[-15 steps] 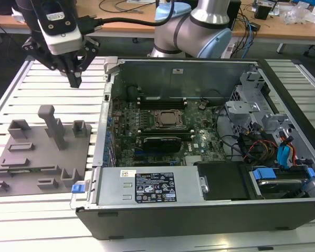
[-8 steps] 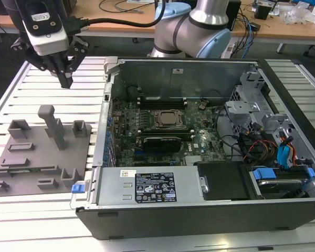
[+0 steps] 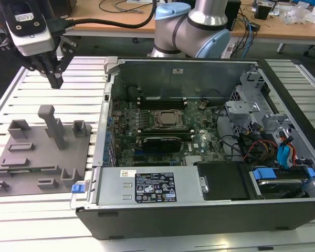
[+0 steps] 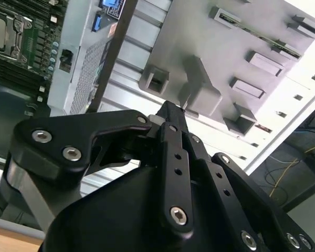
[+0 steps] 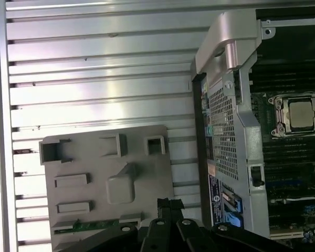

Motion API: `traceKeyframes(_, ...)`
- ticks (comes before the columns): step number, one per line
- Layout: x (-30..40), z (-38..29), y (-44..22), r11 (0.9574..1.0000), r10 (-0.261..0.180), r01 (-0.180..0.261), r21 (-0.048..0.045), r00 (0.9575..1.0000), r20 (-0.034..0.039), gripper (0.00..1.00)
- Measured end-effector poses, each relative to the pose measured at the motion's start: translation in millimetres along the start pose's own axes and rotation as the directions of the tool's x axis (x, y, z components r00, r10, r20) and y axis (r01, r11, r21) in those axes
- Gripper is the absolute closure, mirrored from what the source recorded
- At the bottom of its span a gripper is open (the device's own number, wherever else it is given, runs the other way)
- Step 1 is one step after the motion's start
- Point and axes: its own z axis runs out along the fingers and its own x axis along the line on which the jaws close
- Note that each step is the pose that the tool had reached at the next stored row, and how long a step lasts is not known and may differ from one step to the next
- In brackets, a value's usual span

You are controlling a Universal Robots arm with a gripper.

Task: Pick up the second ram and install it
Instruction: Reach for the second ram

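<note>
Black two-finger gripper (image 3: 56, 80) hangs above the ribbed aluminium table (image 3: 37, 215), with its fingertips pressed together and nothing between them. In the exterior view I see it past the far edge of the flat grey plastic tray (image 3: 21, 157), to the exterior view's left of the open black computer case (image 3: 199, 220).

The second ram (image 5: 89, 225), a thin green circuit-board stick, stands on its long edge between two end holders on the tray in the first wrist view. It is well apart from the fingertips, with the tray's tall grey upright post (image 3: 55, 126) standing between them in the exterior view.

Bare table slats surround the tray on every side I can see, and a strip of table separates it from the case's grey metal side wall (image 5: 228, 131). The case lies lidless, so the green motherboard (image 3: 163, 144) is exposed from above. Cables crowd the case's end towards the exterior view's right.
</note>
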Motion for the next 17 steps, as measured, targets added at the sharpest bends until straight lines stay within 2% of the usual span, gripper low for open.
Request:
traceKeyframes(5, 11.8, 0.3, -0.9, 1.0, 0.0, 0.0, 0.0001, 1.0, -0.0001, 0.89)
traceKeyframes(8, 21.6, 0.7, -1.7, 1.0, 0.0, 0.0, 0.0, 1.0, -0.0001, 0.89)
traceKeyframes(10, 24.7, 0.8, -1.9, 1.0, 0.0, 0.0, 0.0, 1.0, 0.0001, 0.89)
traceKeyframes(14, 40.8, 1.2, -3.1, 1.0, 0.0, 0.0, 0.0, 1.0, 0.0, 0.89)
traceKeyframes(16, 44.5, 1.3, -3.4, 1.0, 0.0, 0.0, 0.0, 1.0, 0.0, 0.89)
traceKeyframes(17, 48.8, 1.3, -3.7, 1.0, 0.0, 0.0, 0.0001, 1.0, 0.0, 0.89)
